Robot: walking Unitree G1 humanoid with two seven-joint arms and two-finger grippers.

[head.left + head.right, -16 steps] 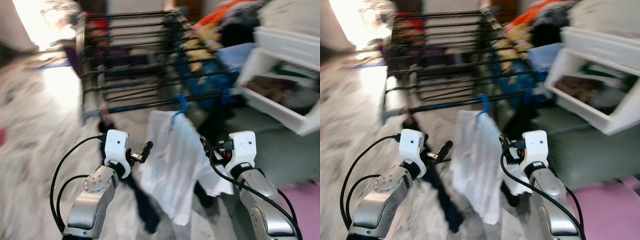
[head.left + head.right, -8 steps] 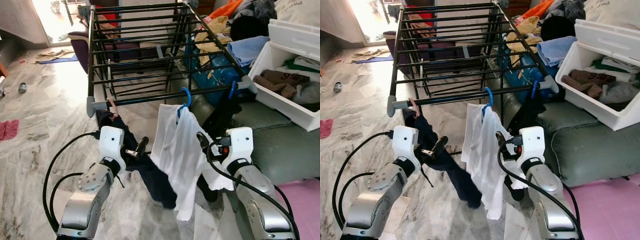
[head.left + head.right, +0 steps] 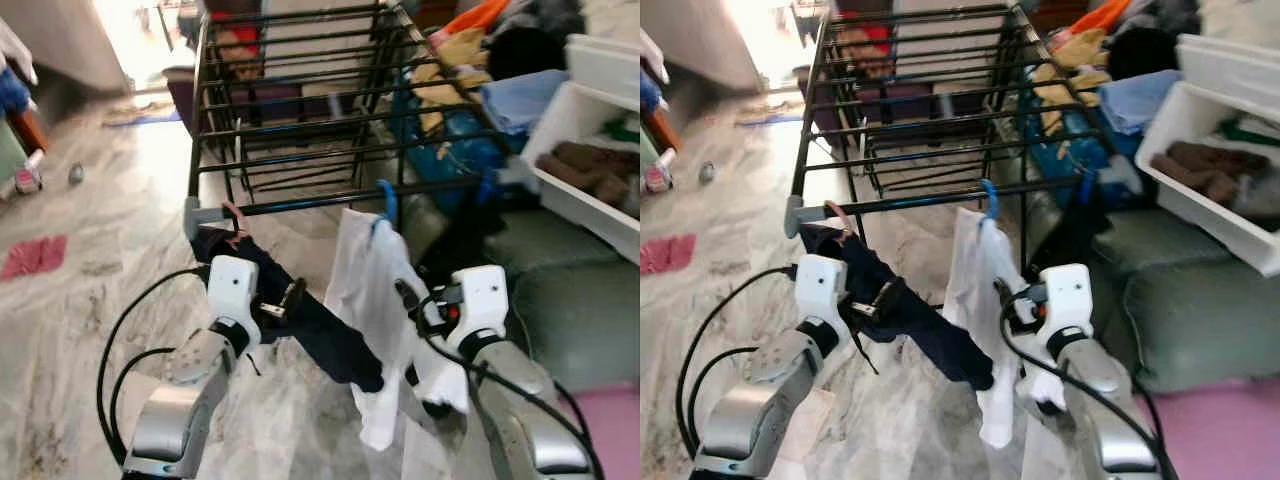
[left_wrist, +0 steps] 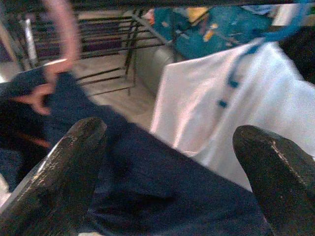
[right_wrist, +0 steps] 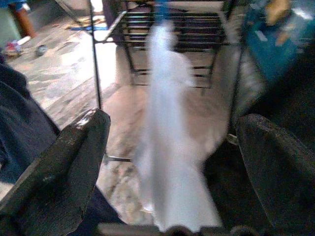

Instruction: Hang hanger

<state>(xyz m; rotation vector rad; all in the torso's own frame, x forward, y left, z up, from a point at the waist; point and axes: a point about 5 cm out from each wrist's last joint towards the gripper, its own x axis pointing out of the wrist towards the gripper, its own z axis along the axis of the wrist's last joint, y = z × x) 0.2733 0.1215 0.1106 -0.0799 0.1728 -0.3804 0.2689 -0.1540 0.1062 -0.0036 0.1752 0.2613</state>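
A black drying rack (image 3: 300,110) stands ahead. On its front rail, at the left, a pink hanger (image 3: 236,222) carries a dark navy garment (image 3: 320,335) that trails down to the right. A blue hanger (image 3: 386,205) with a white shirt (image 3: 375,300) hangs at the rail's middle. My left gripper (image 3: 288,300) is open just in front of the navy garment (image 4: 147,187); I cannot tell whether it touches. My right gripper (image 3: 405,295) is open beside the white shirt (image 5: 167,137), holding nothing.
A white bin (image 3: 600,190) of folded clothes rests on a green cushion (image 3: 570,300) at the right. Piled laundry lies behind the rack's right end. A red cloth (image 3: 35,255) lies on the marble floor at the left. A black garment hangs at the rail's right end.
The whole picture has shifted, so the camera moved. Both arms hold the same pose with open fingers, and the hung clothes stay where they were.
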